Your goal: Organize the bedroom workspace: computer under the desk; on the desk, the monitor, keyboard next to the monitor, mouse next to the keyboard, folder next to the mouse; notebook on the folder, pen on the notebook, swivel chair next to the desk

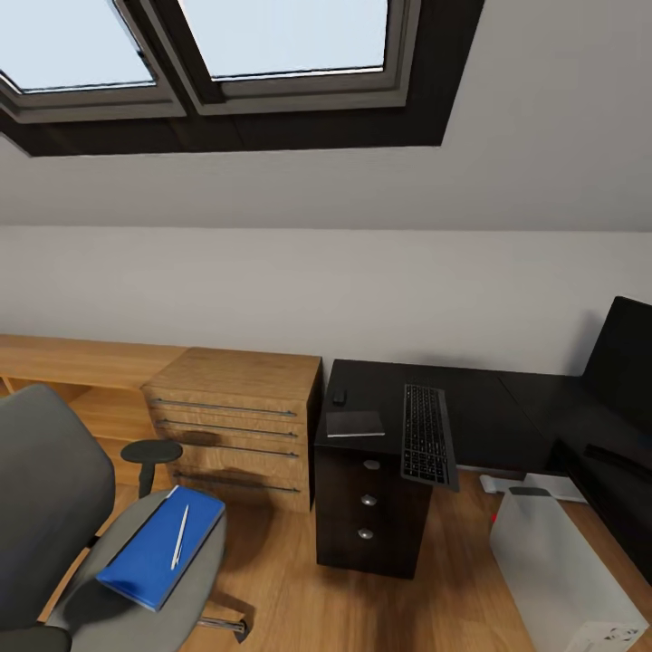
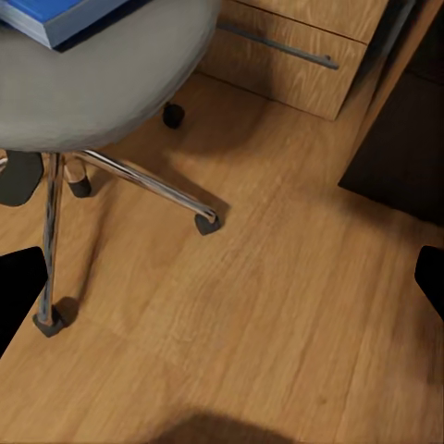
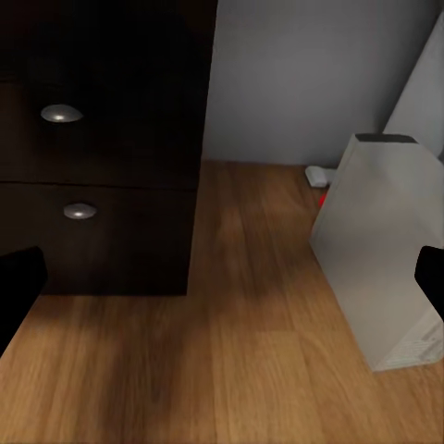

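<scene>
A: Since both wrist cameras catch your tool tips at the picture's two sides, you can read each one as spread wide and holding nothing. Your left tool (image 2: 222, 277) hangs over bare wooden floor (image 2: 277, 314), its dark fingers (image 2: 18, 291) far apart. Your right tool (image 3: 222, 282) does the same, one fingertip (image 3: 430, 273) showing in front of the computer (image 3: 384, 250).

B: And what lies just beyond them?

A: By your left tool you have the swivel chair (image 2: 92, 83), its chrome legs and casters on the floor, with a corner of the blue folder (image 2: 65, 18) on the seat. By your right tool stands the white computer case on the floor, beside the dark drawer unit (image 3: 102, 148) with its round knobs.

B: Farther out, in the head view?

A: Your folder (image 1: 163, 548) lies flat on the chair seat (image 1: 195, 580), and the pen (image 1: 180, 536) rests on top of it. On the black worktop (image 1: 489, 407) the keyboard (image 1: 426, 435) overhangs the front edge. A dark notebook (image 1: 355, 423) sits just beside it, and the small mouse (image 1: 340, 397) lies near the notebook, toward the wall. Your monitor (image 1: 625, 362) stands at the worktop's right end. The computer (image 1: 561, 570) stands on the floor in front of the worktop, and a wooden dresser (image 1: 235, 426) stands against the worktop's left side.
</scene>
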Available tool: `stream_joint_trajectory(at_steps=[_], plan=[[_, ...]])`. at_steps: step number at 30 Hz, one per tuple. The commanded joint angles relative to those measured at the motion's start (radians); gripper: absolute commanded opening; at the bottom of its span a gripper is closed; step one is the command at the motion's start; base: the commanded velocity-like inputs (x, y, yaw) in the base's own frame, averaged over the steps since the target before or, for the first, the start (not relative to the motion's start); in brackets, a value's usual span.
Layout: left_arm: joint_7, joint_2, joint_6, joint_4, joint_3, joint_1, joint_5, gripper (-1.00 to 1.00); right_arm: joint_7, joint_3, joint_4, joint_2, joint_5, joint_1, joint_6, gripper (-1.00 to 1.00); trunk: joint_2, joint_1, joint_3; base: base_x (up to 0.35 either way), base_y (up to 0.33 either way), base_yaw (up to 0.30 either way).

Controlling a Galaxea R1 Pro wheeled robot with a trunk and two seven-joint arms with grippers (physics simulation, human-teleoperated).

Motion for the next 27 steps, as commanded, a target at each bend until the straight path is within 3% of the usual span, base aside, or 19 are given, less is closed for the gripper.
stream_joint_trajectory(at_steps=[1,11,27], plan=[[0.006,0.001,-0.003,-0.002,-0.008,0.0,0.005,1.0,-0.005,0.007,-0.002,-0.001,-0.008,0.0,-0.003,1.0,-0.001,0.0,0.0,0.0,0.0,0.0],[0.006,0.002,-0.008,-0.001,-0.058,0.0,0.005,1.0,-0.005,0.007,-0.001,-0.001,-0.008,0.0,-0.003,1.0,-0.001,0.0,0.013,0.0,0.0,-0.069],[0.006,0.003,-0.008,0.0,-0.07,0.0,0.005,1.0,0.019,0.007,-0.001,0.0,-0.009,0.0,-0.003,1.0,-0.001,0.0,0.023,0.0,0.0,-0.197]])
